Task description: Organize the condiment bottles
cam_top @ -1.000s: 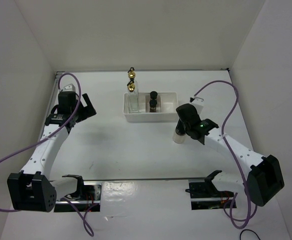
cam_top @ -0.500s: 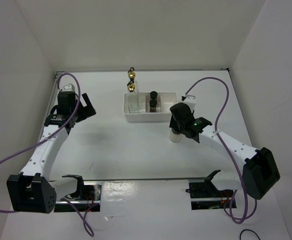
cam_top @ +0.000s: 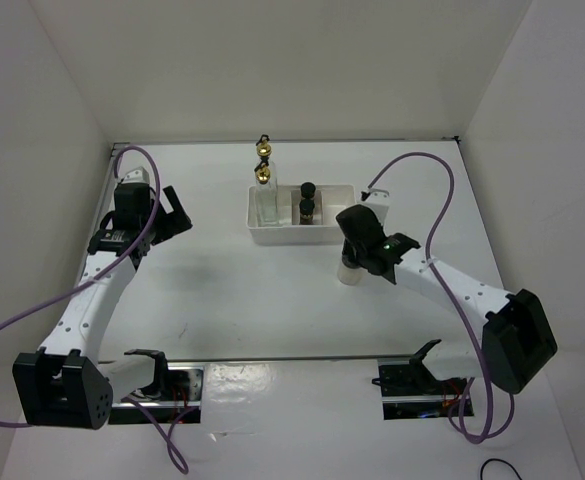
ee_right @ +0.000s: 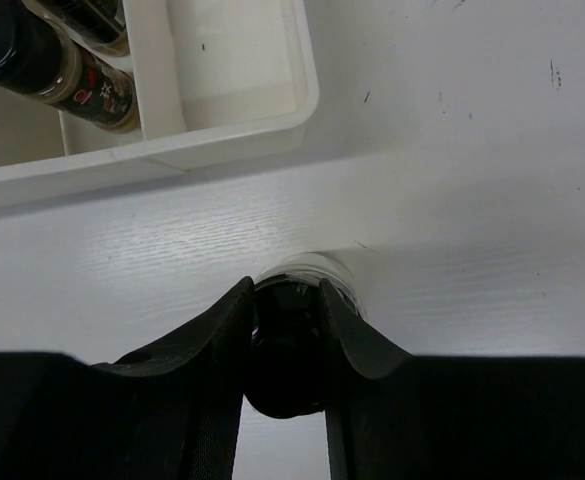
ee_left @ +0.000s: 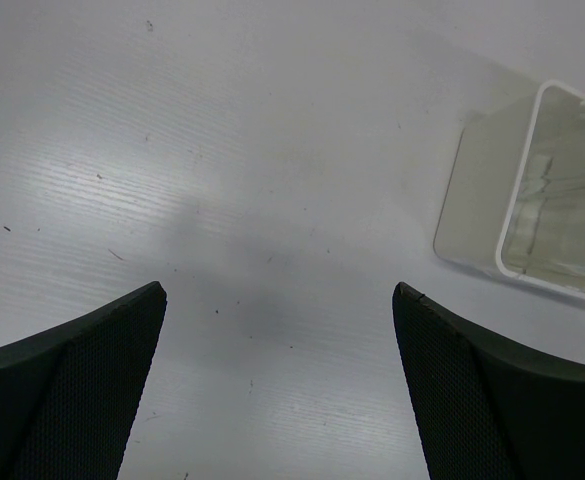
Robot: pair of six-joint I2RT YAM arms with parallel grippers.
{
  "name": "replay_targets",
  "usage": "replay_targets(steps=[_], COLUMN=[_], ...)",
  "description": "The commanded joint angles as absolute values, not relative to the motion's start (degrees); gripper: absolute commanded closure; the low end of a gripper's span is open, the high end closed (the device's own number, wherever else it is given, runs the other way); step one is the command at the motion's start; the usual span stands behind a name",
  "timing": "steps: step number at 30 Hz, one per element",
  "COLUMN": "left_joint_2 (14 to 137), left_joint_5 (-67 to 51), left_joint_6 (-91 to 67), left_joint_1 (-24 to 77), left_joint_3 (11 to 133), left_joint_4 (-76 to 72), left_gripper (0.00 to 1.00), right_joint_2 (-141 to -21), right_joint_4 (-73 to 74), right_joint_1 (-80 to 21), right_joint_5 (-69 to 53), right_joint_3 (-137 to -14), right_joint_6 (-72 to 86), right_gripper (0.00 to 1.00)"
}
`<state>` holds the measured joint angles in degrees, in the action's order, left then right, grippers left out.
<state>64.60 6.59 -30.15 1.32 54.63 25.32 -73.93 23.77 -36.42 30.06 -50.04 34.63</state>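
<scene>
As right hand (ee_right: 284,298) clamps pale jar (ee_right: 286,345), tray (ee_right: 308,98) nearby

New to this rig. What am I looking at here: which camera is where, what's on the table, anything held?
Two robot arms are bolted at the near edge of a white table, each ending in two fingers. The wide picture comes from a fixed camera above and behind them. The other two come from a camera on each wrist, showing its own fingers. At the back sits a white divided tray. Two small dark jars stand in its middle compartment. Two tall glass bottles with gold pourers stand at its left end, the rear one perhaps behind it. The left arm's fingers are open over bare table, holding nothing. The right arm's fingers are shut on the black cap of a squat pale jar just in front of the tray's right end.
</scene>
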Motion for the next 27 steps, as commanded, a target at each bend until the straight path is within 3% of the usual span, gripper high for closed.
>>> replay_targets(steps=[1, 8, 27], left_joint_2=[62.75, 62.75, 62.23], left_joint_5=[6.94, 6.94, 7.47], left_joint_6=[-29.53, -29.53, -29.53], left_joint_1=[1.49, 1.49, 1.49], left_joint_3=[54.58, 54.58, 54.05], left_joint_4=[24.43, 24.43, 24.43], left_gripper=[0.00, 0.00, 0.00], right_joint_2=[-77.26, -76.46, -73.39], right_joint_4=[28.38, 30.85, 31.99], right_joint_1=[-37.18, -37.71, -37.71], right_joint_5=[28.12, 28.12, 27.60], right_joint_3=[-50.97, -55.98, -71.88], right_joint_6=[35.77, 35.16, 26.11], right_gripper=[0.89, 0.96, 1.00])
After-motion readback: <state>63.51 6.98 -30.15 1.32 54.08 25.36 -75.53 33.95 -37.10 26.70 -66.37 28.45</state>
